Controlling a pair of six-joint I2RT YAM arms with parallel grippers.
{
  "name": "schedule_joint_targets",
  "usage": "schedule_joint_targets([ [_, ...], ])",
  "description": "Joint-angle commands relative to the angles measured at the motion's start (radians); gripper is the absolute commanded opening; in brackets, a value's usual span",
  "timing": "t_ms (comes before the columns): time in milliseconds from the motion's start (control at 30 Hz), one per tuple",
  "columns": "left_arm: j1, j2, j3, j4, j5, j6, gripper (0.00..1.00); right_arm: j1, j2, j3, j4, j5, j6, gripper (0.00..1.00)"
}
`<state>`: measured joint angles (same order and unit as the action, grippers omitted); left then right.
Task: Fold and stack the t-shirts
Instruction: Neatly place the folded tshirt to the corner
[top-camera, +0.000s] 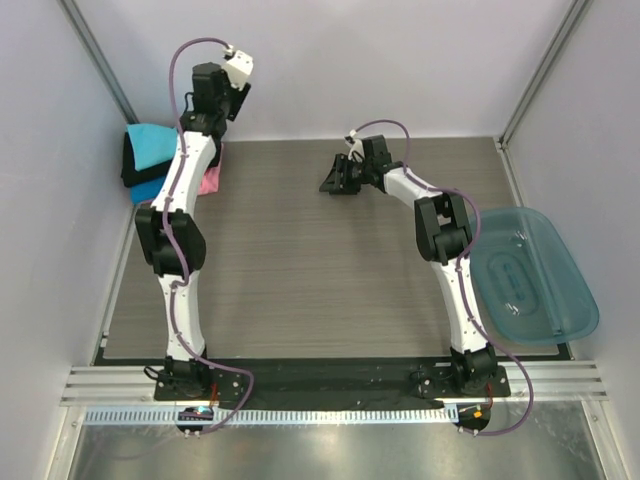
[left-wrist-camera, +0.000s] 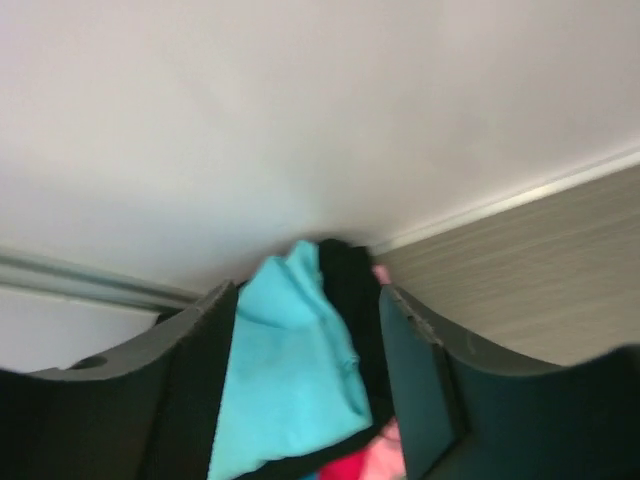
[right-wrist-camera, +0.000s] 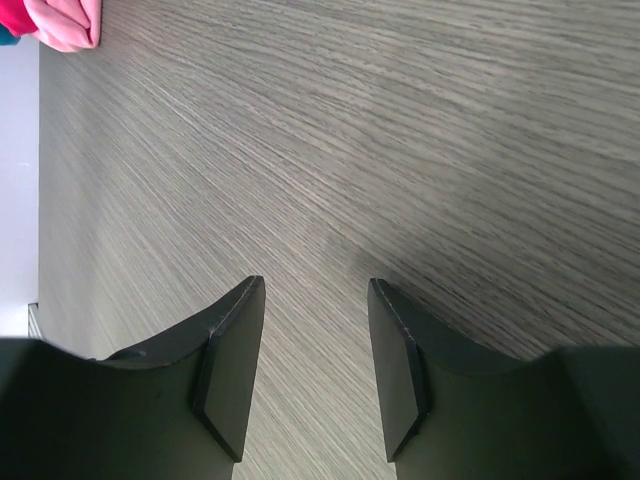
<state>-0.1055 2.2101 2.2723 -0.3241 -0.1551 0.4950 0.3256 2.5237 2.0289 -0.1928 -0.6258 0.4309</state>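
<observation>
Turquoise t-shirt (top-camera: 153, 142) is lying atop the folded t-shirts (top-camera: 131, 166), far-left corner. Left gripper (left-wrist-camera: 310, 385) is hovering above, jaws apart, holding nothing; placement is likely done. Right gripper (right-wrist-camera: 315, 370) is hanging open over the table (top-camera: 300, 285), far centre, keeping clear.

Plain white panel walls (top-camera: 400, 60) are enclosing a grey wood-grain tabletop (top-camera: 300, 270) (silver metal posts (top-camera: 540, 70) are running up the corners), and soft light is falling across it.

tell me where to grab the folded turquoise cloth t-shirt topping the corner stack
Probably pinch the folded turquoise cloth t-shirt at its edge facing the table's middle, coming from that side: it lies flat atop the stack, close against the left wall.
</observation>
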Motion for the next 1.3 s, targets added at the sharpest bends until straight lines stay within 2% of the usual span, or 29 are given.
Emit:
schedule_joint_targets([
  [0, 0.046, -0.06, 0.029, -0.163, 0.052, -0.137, 0.55, -0.005, -0.091, -0.013, -0.003, 0.008, -0.034, 0.52],
  [33, 0.046, -0.052, 0.047, -0.241, 0.058, -0.15, 0.52, -0.01, -0.097, -0.016, -0.005, 0.008, -0.034, 0.52],
  [100, 0.047, -0.038, 0.052, -0.295, 0.072, -0.167, 0.49, -0.013, -0.1, -0.032, -0.005, 0.008, -0.035, 0.52],
  [267, 0.052, -0.001, 0.072, -0.365, 0.066, -0.147, 0.5, -0.022, -0.083, -0.042, -0.004, 0.001, -0.032, 0.52],
  [467, 0.063, 0.12, 0.223, -0.466, 0.058, -0.131, 0.5, -0.023, -0.049, -0.007, -0.004, -0.008, -0.023, 0.52],
  [1033, 0.061, 0.215, 0.23, -0.452, -0.026, -0.092, 0.41, -0.085, -0.031, -0.021, 0.009, -0.028, 0.005, 0.52],
  [1167, 0.061, 0.217, 0.224, -0.451, -0.04, -0.081, 0.34, -0.088, -0.026, -0.022, 0.012, -0.031, 0.008, 0.52],
  [1267, 0.061, 0.215, 0.21, -0.452, -0.058, -0.069, 0.33, -0.086, -0.025, -0.022, 0.016, -0.032, 0.014, 0.52],
])
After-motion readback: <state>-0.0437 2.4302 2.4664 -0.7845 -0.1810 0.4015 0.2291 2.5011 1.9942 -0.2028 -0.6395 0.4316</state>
